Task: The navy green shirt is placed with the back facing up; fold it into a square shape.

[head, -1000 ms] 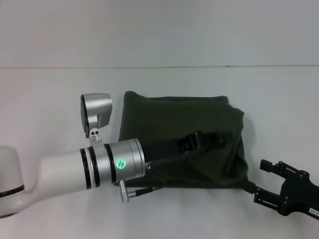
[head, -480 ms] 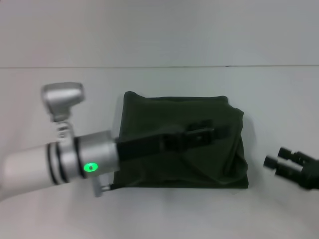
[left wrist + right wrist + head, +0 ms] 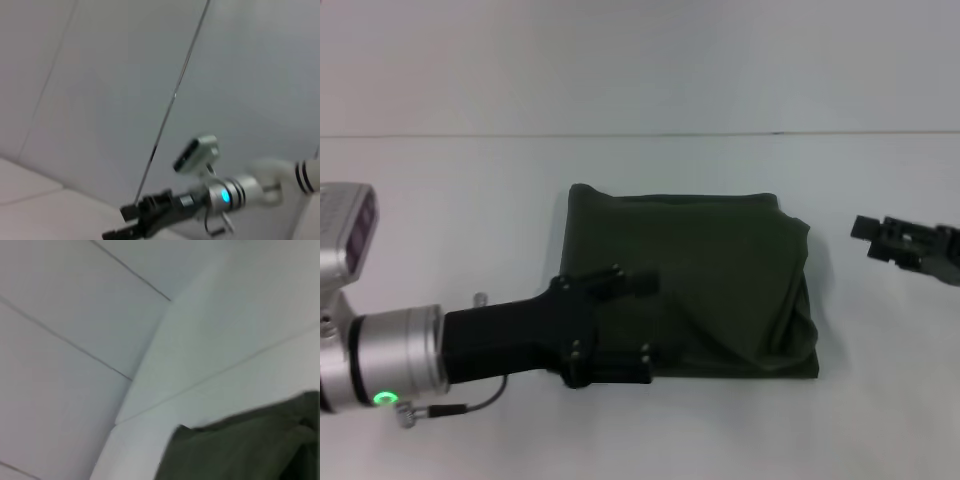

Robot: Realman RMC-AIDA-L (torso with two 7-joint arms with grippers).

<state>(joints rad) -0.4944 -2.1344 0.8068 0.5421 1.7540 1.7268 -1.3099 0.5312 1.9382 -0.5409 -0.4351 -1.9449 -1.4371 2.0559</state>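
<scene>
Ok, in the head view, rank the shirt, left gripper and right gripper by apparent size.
1. navy green shirt
2. left gripper, nearer the camera, so inflated
3. right gripper, partly cut off at the frame edge

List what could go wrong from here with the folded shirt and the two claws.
1. The left claw overlaps the navy green shirt's near left corner in the head view. If it is touching or snagged on the cloth, pulling away could drag that corner and open the fold.
2. The shirt's right side is rumpled and bulging, so the fold may slacken and lose its square outline.
3. The right claw hangs just off the shirt's right edge; a sweep inward could push that loose side.
</scene>
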